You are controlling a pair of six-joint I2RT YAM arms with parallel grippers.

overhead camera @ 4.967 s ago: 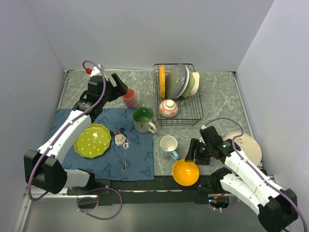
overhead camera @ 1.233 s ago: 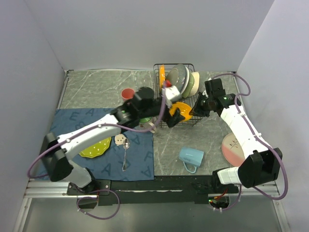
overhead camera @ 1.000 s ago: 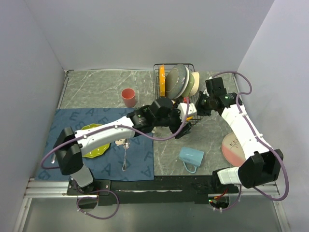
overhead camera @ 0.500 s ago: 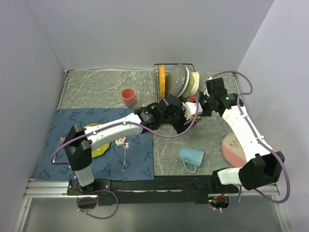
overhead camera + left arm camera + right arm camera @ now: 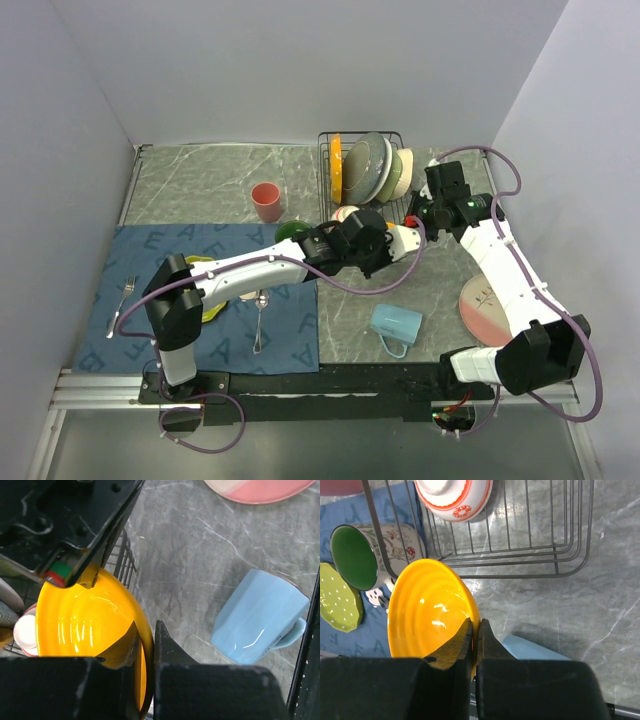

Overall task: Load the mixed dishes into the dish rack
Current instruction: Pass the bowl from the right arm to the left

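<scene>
An orange bowl hangs over the near edge of the black wire dish rack, gripped from two sides. My left gripper is shut on its rim, with one finger inside the bowl and one outside. At another point of the rim, my right gripper is also shut. In the top view both arms meet beside the rack and cover the bowl. The rack holds an orange plate, a grey plate, a cream bowl and a small red-patterned bowl.
A light blue mug lies on its side on the marble. A pink plate sits at the right. A green mug, a lime-green plate, a spoon and a fork rest on the blue mat. A pink cup stands behind.
My left arm has reached further right to the bowl, and its jaws have closed on the rim. The right arm has closed on the bowl and lifted it from the table to the rack.
</scene>
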